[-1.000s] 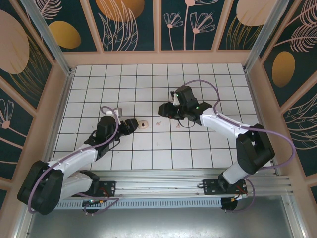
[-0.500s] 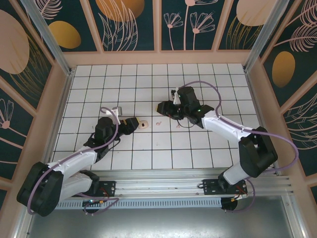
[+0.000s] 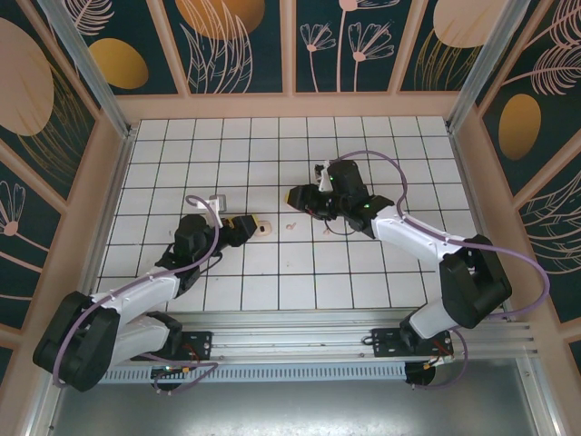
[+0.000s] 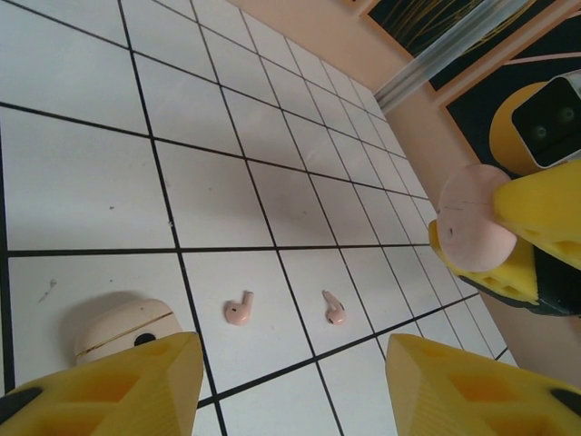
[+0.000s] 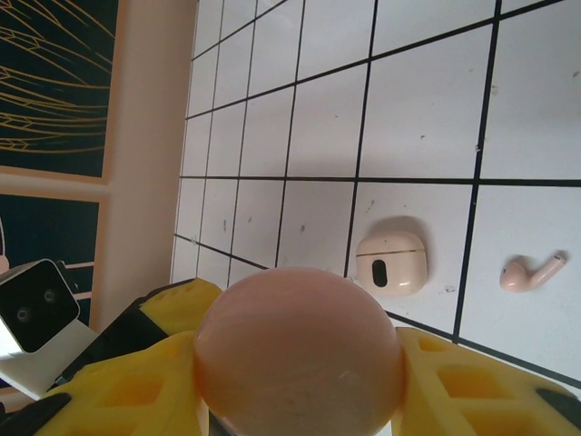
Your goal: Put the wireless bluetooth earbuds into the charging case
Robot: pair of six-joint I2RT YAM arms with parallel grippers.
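1. Since a second ago the left fingers point(image 4: 127, 391) have moved a little forward over the counter point(image 3: 363, 145), rising farther above the charging case point(image 4: 123, 329). The right fingers point(image 5: 454, 381) have shifted slightly toward the far side. The case has not moved.
2. The left fingers stand apart, with nothing between them. The charging case lies on the counter, well below them.
3. The right fingers are clamped on a pale pink rounded piece point(image 5: 298, 350), held above the counter. I cannot tell what this piece is.
4. The charging case lies on the counter with its dark spot showing. The nearer earbud point(image 4: 240, 311) lies on the next tile and the farther earbud point(image 4: 334, 309) on the tile after that. They are apart from each other and from the case.
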